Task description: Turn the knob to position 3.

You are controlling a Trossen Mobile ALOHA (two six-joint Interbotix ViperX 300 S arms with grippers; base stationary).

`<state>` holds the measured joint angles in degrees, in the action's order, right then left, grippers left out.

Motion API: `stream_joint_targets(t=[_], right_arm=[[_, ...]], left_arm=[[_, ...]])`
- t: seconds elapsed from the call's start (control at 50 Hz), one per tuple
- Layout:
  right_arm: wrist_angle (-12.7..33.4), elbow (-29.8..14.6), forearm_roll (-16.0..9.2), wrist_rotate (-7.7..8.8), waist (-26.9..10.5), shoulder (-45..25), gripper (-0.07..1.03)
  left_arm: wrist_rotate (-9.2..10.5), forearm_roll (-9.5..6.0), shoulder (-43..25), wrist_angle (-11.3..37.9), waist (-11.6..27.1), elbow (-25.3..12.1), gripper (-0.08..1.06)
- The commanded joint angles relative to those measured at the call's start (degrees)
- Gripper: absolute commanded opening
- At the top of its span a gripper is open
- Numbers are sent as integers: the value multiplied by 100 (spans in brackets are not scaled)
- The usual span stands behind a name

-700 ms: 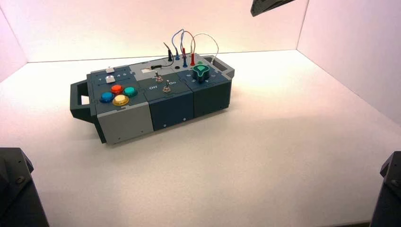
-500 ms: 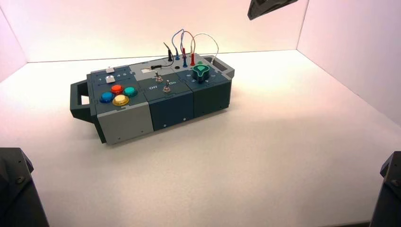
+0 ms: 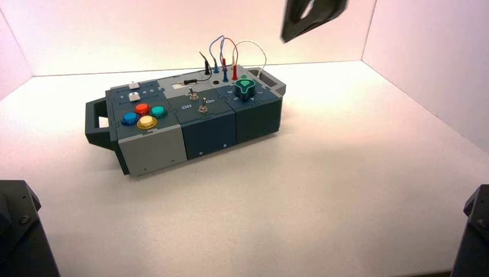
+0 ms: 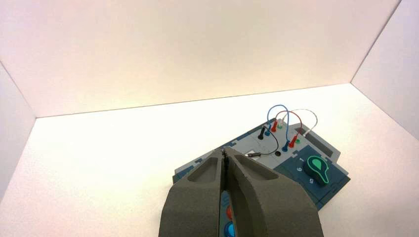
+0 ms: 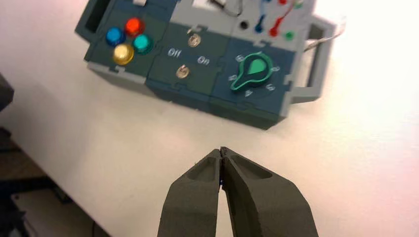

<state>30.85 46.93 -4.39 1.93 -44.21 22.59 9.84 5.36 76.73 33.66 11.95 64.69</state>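
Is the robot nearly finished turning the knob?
Not yet. Nothing looks done: the green knob's tip points beside the 4, not at 3. The right pincer hangs high over the table, shut and not touching the knob, so it's probably reaching. Gripping and turning look left to do. The left pincer waits at the left.

Box (image 3: 210, 133) sits left of centre on the table (image 3: 323, 213). I see buttons (image 3: 144, 115) at its left end, switches (image 3: 203, 106) mid-top, knob (image 3: 245, 88) right, wires (image 3: 224, 52) behind.
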Motion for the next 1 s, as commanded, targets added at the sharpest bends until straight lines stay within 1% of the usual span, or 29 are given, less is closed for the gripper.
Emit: stream_joint_targets(t=[0.02,0.3,0.42,0.48,0.64,1.0], right_arm=[[123,-483,-26,9,-79,-510,-2],[360,-1151,-44,-9,-70,-1784,-2],[422,-1459,-62,-18,-79,-2162,-2],[448,-1688,-105,-18,-79,-2364,-2],[466,-2004,-114,-18,-79,-2637,-2],[545,-2426,-123,-18,-70,-3173,-2]], left_arm=[[35,0,-88,-44,0,-62,-3],[35,-9,-70,-35,0,-62,-3],[35,-18,-88,-35,0,-62,-3],[35,-35,-88,-26,0,-70,-3],[35,-35,-88,-26,0,-70,-3],[35,-35,-88,-26,0,-70,-3]])
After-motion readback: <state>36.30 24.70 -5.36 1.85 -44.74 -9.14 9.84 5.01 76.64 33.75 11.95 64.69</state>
